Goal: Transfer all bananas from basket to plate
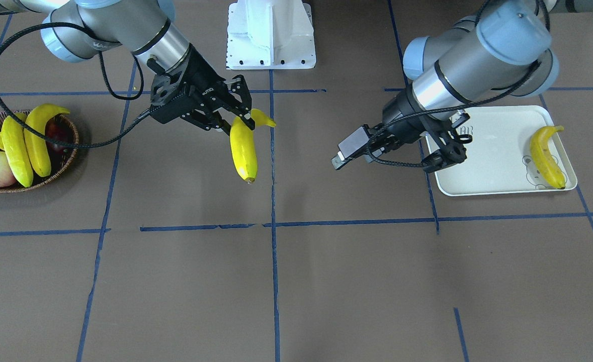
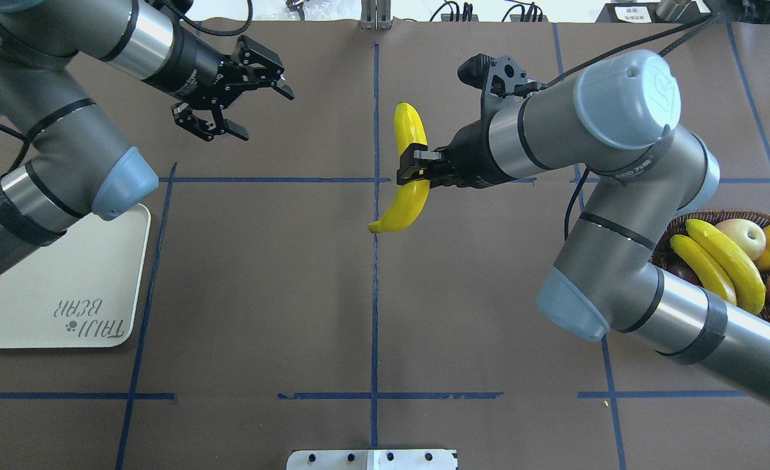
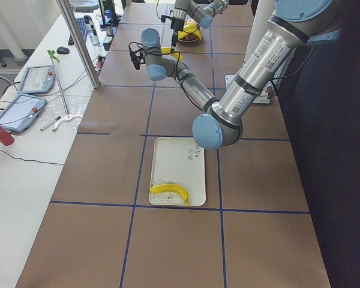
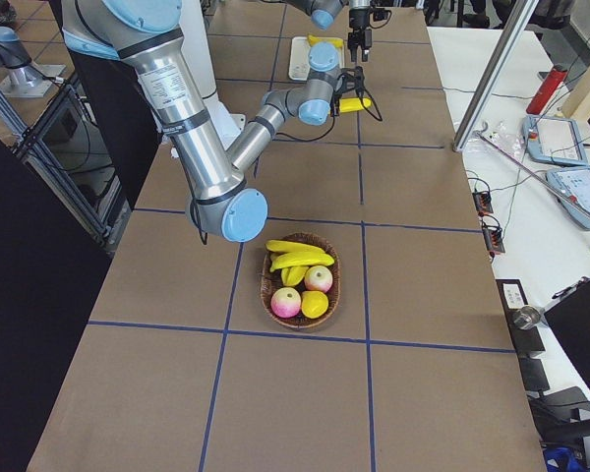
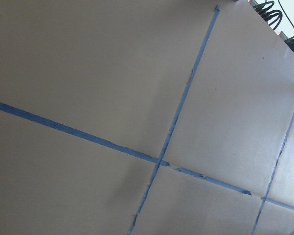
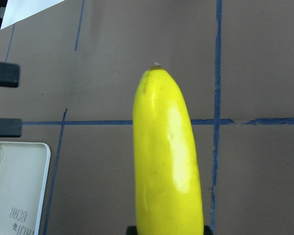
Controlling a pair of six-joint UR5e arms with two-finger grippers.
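Banana [image 2: 410,130] in play is held up over the middle of the worktop [image 2: 260,294], pinched across its middle by the right hand [image 2: 415,168]. Its long axis runs pretty much along the centre tape line, stem back toward the robot and blunt end sticking out away from it. The plate [image 2: 64,274] is way over on the robot's left, with one banana [image 1: 546,158] on it. So the left arm is clearly nearer the plate, and I'd guess a handover. The left hand [image 2: 268,117] hovers empty with its jaws spread, aimed at that free blunt end. Three more bananas [image 1: 17,151] wait in the basket [image 1: 74,138].
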